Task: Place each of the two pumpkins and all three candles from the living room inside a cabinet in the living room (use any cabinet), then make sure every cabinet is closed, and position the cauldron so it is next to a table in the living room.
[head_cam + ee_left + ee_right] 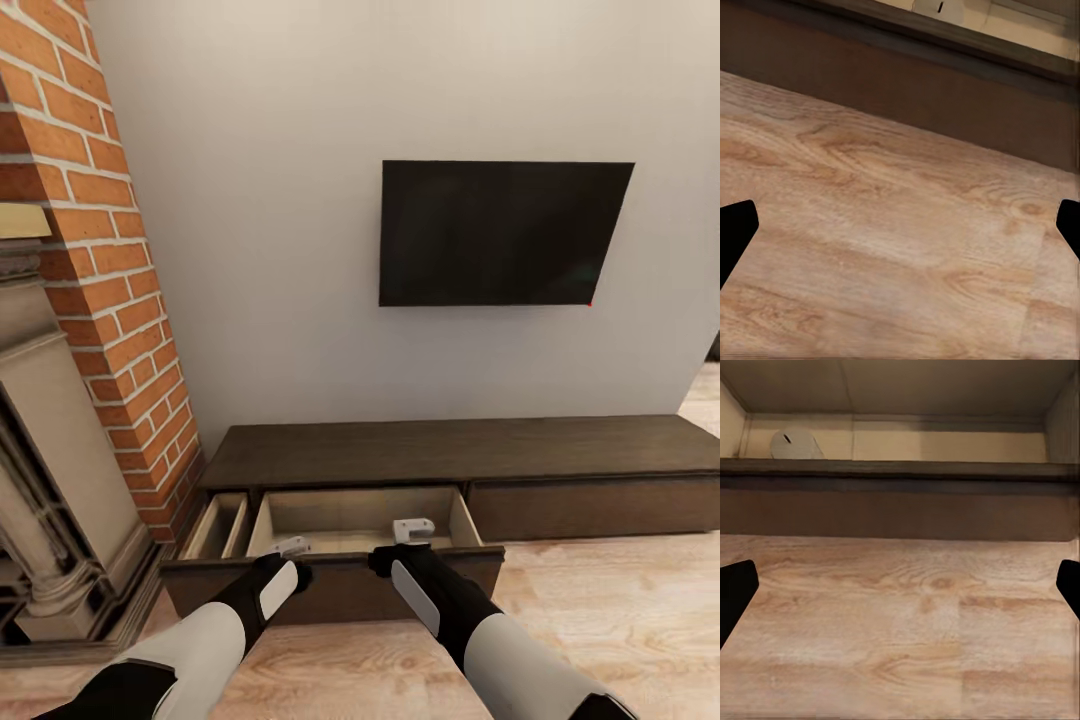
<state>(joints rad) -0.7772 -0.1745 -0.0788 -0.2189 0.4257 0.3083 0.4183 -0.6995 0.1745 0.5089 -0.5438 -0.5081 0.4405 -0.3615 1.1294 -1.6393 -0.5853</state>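
Stood right in front of the cabinet [450,450], the long dark brown one under the black screen. Had one wide drawer [340,590] of that cabinet pulled out toward the wooden floor [600,600], with its pale inside walls showing. Looked open too: a narrow space just beside the wide drawer, at the cabinet's brick-wall end.

Looked like somewhere in the middle of the job. Saw one small pale round thing with a tiny dark wick, most likely a candle [793,445], sitting inside the drawer near its front wall. Could not tell from here how many of the other candles or pumpkins were already in the cabinet. Left to do for sure: pushing the drawer shut, so that every part of the cabinet was closed. Left as well, as a guess: the cauldron part of the job.

Hung just above the drawer's front edge: the left gripper [292,548]. Hung close beside it, a bit further over the drawer: the right gripper [413,530]. Had fingers spread wide on both. Showed only dark fingertips [735,592] at the far sides of the right wrist view, with bare floor and the drawer front between them. Same with the left fingertips [735,232]. Held nothing. Touched nothing, as far as could be seen.
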